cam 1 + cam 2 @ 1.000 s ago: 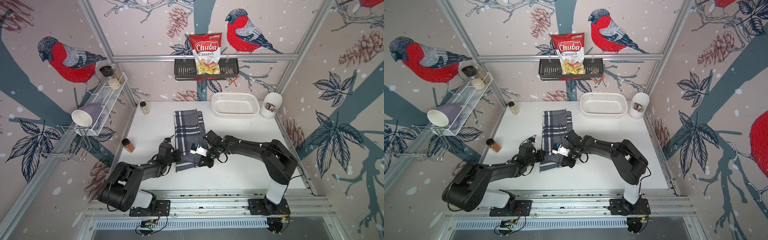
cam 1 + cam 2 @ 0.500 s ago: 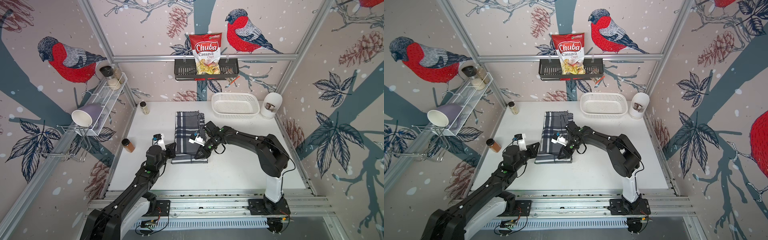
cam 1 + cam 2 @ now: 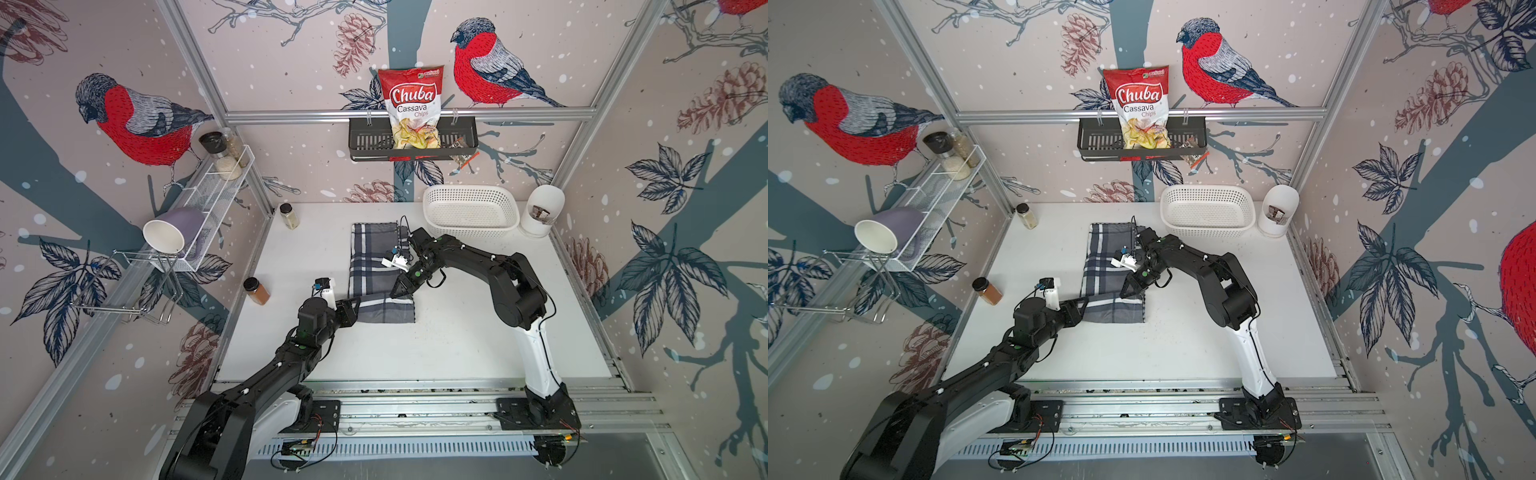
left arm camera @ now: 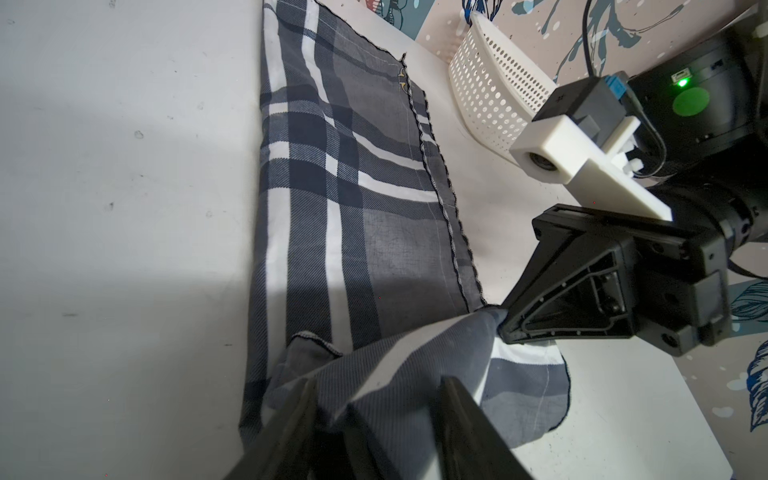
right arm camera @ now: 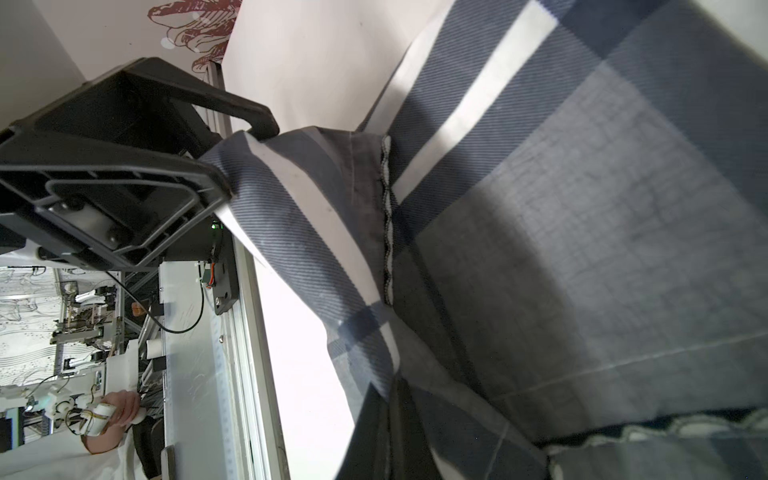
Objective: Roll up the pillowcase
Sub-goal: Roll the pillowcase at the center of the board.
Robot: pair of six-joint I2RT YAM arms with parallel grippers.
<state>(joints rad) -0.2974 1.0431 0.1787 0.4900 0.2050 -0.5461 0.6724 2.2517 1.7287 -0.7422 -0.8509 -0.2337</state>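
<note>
Top views both show a white desk (image 3: 457,353) with a white basket (image 3: 469,232) at the back, just beside the far right corner of the pillowcase (image 3: 374,266). A brown spice jar (image 3: 257,291) stands off to the left, near my left arm. My left tool (image 3: 354,308) has its jaws parted, with the cloth's near edge passing between them. My right tool (image 3: 394,293) is clenched on the same raised fold. The pillowcase lies mid-desk, its long axis running from me toward the back wall, with the near end lifted.
</note>
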